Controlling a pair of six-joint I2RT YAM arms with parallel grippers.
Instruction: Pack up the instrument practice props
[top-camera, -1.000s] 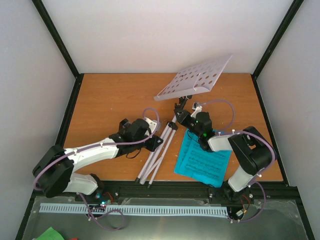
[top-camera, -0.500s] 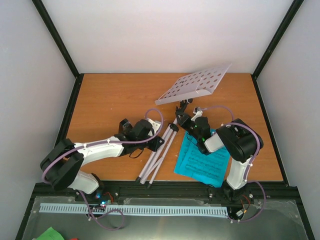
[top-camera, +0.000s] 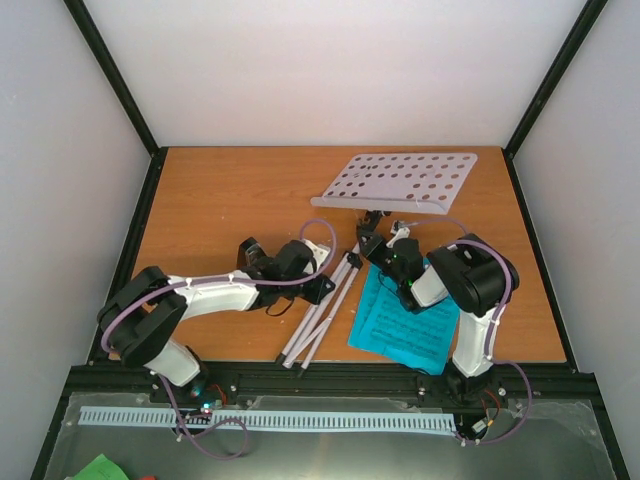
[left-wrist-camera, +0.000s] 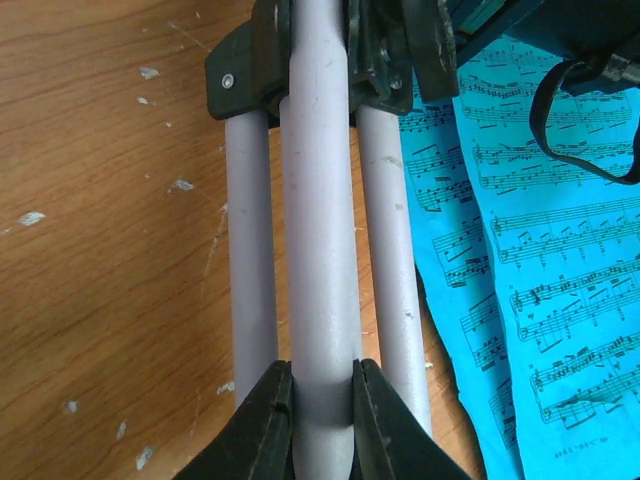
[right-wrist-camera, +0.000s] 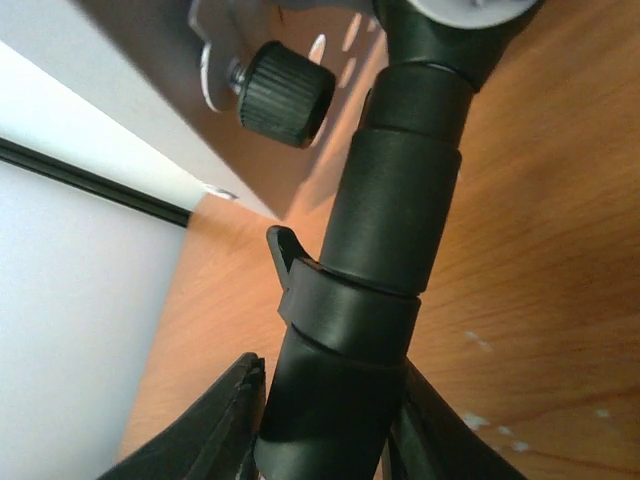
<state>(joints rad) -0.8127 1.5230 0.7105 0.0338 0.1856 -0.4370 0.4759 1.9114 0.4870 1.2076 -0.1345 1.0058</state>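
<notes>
As the stand (top-camera: 400, 180) lies down, its pole (left-wrist-camera: 320, 200) fills left claw (left-wrist-camera: 322, 400).

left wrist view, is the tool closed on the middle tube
Yes, the left tool squeezes the music stand's middle tube from both sides.

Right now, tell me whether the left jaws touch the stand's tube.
Touching. Left wrist view: both jaws press the stand's middle tube, no gap on either side.
</notes>
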